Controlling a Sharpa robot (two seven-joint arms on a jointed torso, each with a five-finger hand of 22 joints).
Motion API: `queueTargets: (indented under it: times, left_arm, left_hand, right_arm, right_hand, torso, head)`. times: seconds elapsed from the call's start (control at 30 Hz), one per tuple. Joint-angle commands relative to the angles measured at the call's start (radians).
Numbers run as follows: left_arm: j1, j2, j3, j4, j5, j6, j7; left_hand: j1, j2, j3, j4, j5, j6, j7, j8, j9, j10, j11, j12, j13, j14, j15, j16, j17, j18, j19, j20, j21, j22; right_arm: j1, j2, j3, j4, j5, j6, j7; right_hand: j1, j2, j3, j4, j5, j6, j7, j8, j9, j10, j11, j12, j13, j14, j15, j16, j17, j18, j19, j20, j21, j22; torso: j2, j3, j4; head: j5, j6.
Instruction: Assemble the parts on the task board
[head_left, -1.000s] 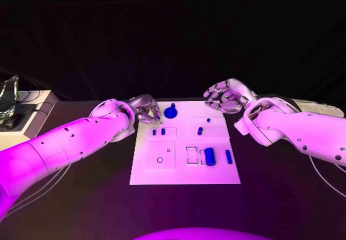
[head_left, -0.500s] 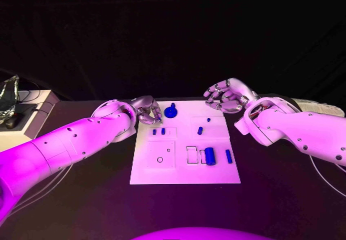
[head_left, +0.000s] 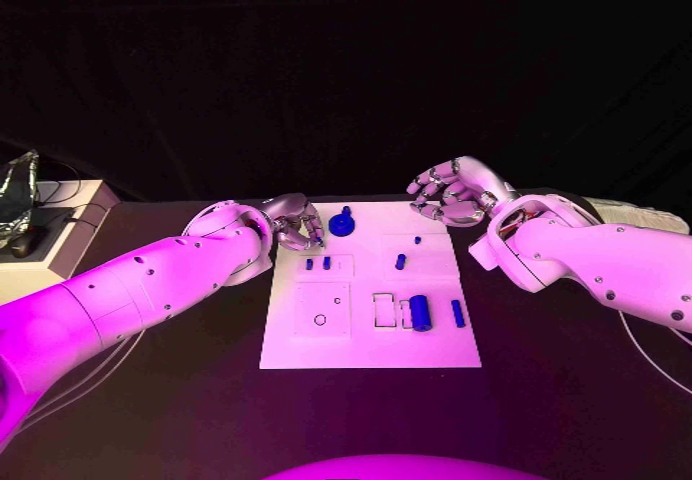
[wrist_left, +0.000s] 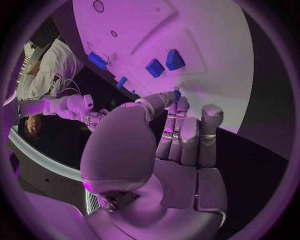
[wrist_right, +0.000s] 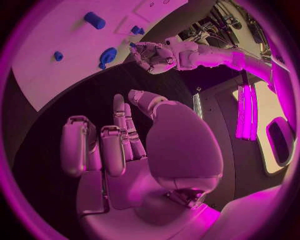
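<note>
The white task board (head_left: 361, 345) lies in the middle of the black table. My left hand (head_left: 293, 222) hovers at the board's far left corner. It pinches a small blue piece (wrist_left: 177, 93) between thumb and a finger, just above the board (wrist_left: 206, 50). Two small blue parts (head_left: 317, 264) stand side by side close to that hand. A round blue part (head_left: 342, 224) sits at the far edge. A blue cylinder (head_left: 418, 312) lies near the board's right side. My right hand (head_left: 454, 192) hangs over the far right corner, fingers loosely bent, holding nothing.
A white box (head_left: 65, 235) with cables stands at the table's left edge. A thin blue piece (head_left: 457, 313) lies beside the cylinder, and another small part (head_left: 400, 262) stands mid-board. Bare black table (head_left: 577, 380) surrounds the board.
My left hand has edged slightly toward the board with the small piece in its pinch. The right hand has stayed where it was.
</note>
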Motion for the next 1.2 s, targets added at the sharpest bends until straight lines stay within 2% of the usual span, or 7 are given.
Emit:
queueTargets:
  times: [0.03, 1.2]
  left_arm:
    - [0.0, 0.003, 0.0, 0.001, 0.006, 0.013, 0.004]
    - [-0.004, 0.018, -0.008, -0.016, -0.002, 0.021, -0.006]
  left_hand:
    - [-0.003, 0.007, 0.005, -0.001, 0.002, 0.006, -0.001, -0.001, 0.001, 0.005, 0.0, -0.004, 0.001, 0.007, 0.002, 0.006, 0.0, -0.02, 0.006, 0.001, 0.006, 0.002]
    - [-0.003, 0.008, 0.008, -0.002, 0.002, 0.005, -0.001, -0.003, 0.001, 0.006, 0.001, -0.008, 0.001, 0.006, 0.003, 0.005, -0.004, -0.019, 0.003, 0.001, 0.004, -0.002]
  right_arm:
    - [0.0, 0.001, 0.001, 0.001, -0.005, 0.001, 0.012]
    - [0.0, 0.001, 0.001, 0.003, -0.005, 0.0, 0.012]
  right_hand:
    - [-0.002, -0.003, -0.001, 0.006, 0.002, 0.001, 0.005, -0.005, 0.001, 0.006, -0.002, -0.003, -0.001, 0.063, 0.007, -0.001, 0.064, -0.002, 0.032, 0.005, -0.006, 0.162]
    - [-0.002, -0.003, -0.001, 0.006, 0.002, 0.001, 0.005, -0.005, 0.001, 0.006, -0.002, -0.003, -0.001, 0.063, 0.007, -0.001, 0.064, -0.002, 0.032, 0.005, -0.006, 0.162]
  torso:
    - [0.001, 0.0002, -0.0002]
    - [0.001, 0.0, -0.0006]
  head:
    - [0.0, -0.001]
    - [0.001, -0.006]
